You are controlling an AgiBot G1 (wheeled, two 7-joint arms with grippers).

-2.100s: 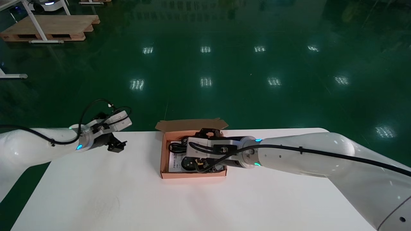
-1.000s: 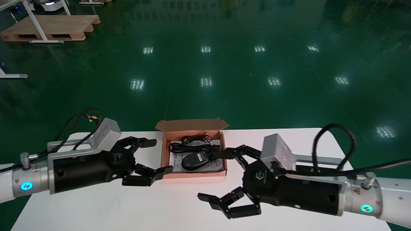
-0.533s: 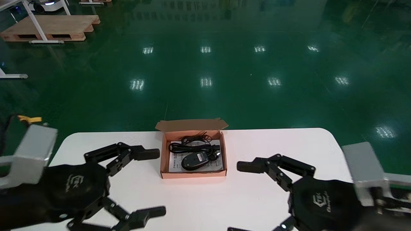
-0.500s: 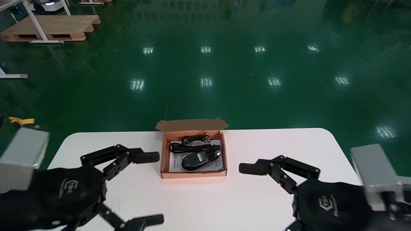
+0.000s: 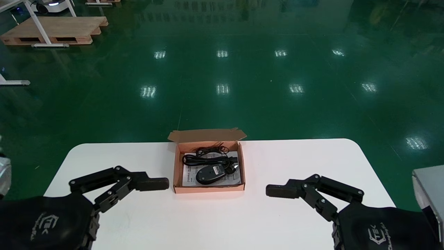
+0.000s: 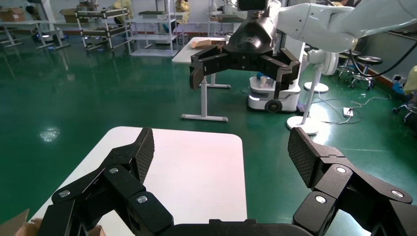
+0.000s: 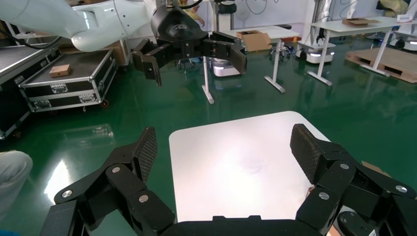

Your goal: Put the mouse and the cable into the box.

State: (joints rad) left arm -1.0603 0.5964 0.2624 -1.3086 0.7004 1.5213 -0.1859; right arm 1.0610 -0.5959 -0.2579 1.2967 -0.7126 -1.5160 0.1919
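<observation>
An open cardboard box (image 5: pixel 209 189) stands at the middle of the white table's far edge, its lid flap (image 5: pixel 207 134) folded back. Inside lies a black mouse (image 5: pixel 209 173) on a paper sheet, with the coiled black cable (image 5: pixel 206 158) just behind it. My left gripper (image 6: pixel 221 152) is open and holds nothing; it hovers near the table's front left, and its one visible finger (image 5: pixel 152 184) points toward the box. My right gripper (image 7: pixel 223 150) is open and holds nothing at the front right, and its visible finger (image 5: pixel 281 191) also points toward the box. Neither touches the box.
Bare table top lies on both sides of the box and in front of it. Beyond the far table edge is green floor with a wooden pallet (image 5: pixel 55 31) far off at the back left.
The right gripper has left the box, where it was two seconds ago. Both grippers have drawn back toward the table's front corners and risen higher above the table. The mouse and cable lie still.
</observation>
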